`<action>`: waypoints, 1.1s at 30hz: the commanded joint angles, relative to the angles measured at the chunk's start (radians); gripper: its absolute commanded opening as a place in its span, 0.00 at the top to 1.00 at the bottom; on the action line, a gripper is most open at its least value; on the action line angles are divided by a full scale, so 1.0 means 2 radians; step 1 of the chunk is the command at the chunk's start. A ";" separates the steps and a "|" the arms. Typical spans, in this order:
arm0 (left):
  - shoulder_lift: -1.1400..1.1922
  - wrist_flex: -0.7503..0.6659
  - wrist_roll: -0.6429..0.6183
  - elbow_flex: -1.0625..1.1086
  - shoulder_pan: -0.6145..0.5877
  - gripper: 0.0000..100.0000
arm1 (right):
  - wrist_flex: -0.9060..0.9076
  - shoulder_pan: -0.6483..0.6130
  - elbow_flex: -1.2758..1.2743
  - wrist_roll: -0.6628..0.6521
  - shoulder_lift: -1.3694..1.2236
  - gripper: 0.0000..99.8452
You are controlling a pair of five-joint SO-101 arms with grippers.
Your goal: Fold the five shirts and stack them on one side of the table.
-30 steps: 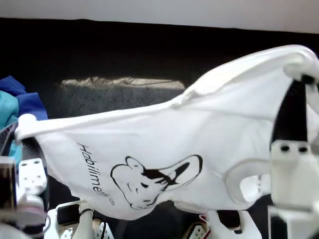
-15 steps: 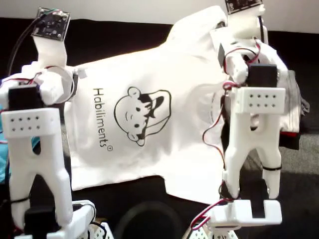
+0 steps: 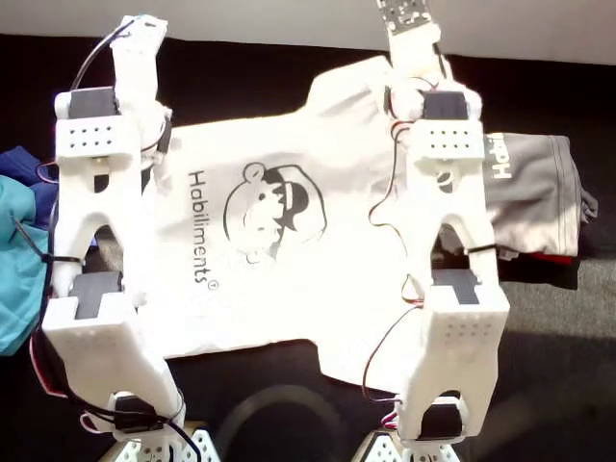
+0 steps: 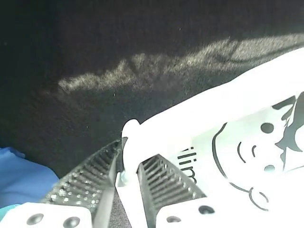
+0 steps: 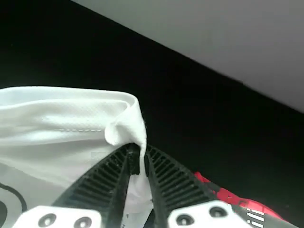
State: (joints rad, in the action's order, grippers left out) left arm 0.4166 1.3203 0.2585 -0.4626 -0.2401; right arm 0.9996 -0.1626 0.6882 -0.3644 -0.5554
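Right wrist view: right end effector (image 5: 138,154) clamps white shirt (image 5: 61,118).

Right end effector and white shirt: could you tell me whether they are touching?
Touching. The right wrist view shows the right end effector clamped on the white shirt, bunching its edge.

The spread shirt (image 3: 289,289) lies between crumpled heap (image 3: 14,250), left, and folded stack (image 3: 539,192), right.
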 commanded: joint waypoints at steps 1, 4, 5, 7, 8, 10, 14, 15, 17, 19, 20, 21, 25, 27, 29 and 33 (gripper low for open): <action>0.037 0.023 0.002 -0.040 0.005 0.99 | 0.025 -0.004 0.023 -0.002 -0.023 0.99; 0.072 0.032 0.002 -0.052 0.005 0.99 | 0.039 -0.004 0.023 -0.001 -0.063 0.99; 0.081 0.032 0.002 -0.053 0.004 0.99 | 0.043 -0.004 0.025 -0.001 -0.076 0.99; 0.096 0.036 0.002 -0.052 0.004 0.99 | 0.054 -0.004 0.027 -0.001 -0.094 0.99; 0.100 0.043 0.002 -0.053 0.004 0.99 | 0.058 -0.004 0.027 -0.001 -0.100 0.99; 0.104 0.054 0.002 -0.053 0.005 0.99 | 0.059 -0.003 0.028 0.000 -0.102 0.99; 0.104 0.085 0.002 -0.074 0.003 0.99 | 0.077 0.011 0.070 0.050 -0.094 0.99; 0.103 0.100 0.002 -0.084 0.003 0.99 | 0.086 0.016 0.084 0.064 -0.091 0.99; 0.099 0.136 0.002 -0.106 0.003 0.99 | 0.115 0.020 0.109 0.077 -0.083 0.99; 0.091 0.166 0.002 -0.131 0.003 0.99 | 0.158 0.022 0.138 0.076 -0.076 0.99; 0.086 0.175 0.002 -0.142 0.003 0.99 | 0.176 0.022 0.149 0.076 -0.073 0.99; 0.082 0.178 0.002 -0.148 0.003 0.99 | 0.188 0.022 0.158 0.076 -0.074 0.99; 0.086 0.162 0.015 -0.168 0.002 0.99 | 0.191 0.023 0.171 0.076 -0.089 0.99; 0.092 0.126 0.049 -0.176 0.001 0.99 | 0.191 0.023 0.171 0.076 -0.099 0.99; 0.096 0.094 0.066 -0.186 -0.007 0.99 | 0.191 0.023 0.171 0.076 -0.109 0.99; 0.099 0.046 0.070 -0.200 -0.014 0.99 | 0.191 0.023 0.171 0.076 -0.115 0.99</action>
State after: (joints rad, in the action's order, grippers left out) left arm 0.6345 1.4737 0.3859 -0.8186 -0.2463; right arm 1.3786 -0.1381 0.9874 -0.2202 -0.7994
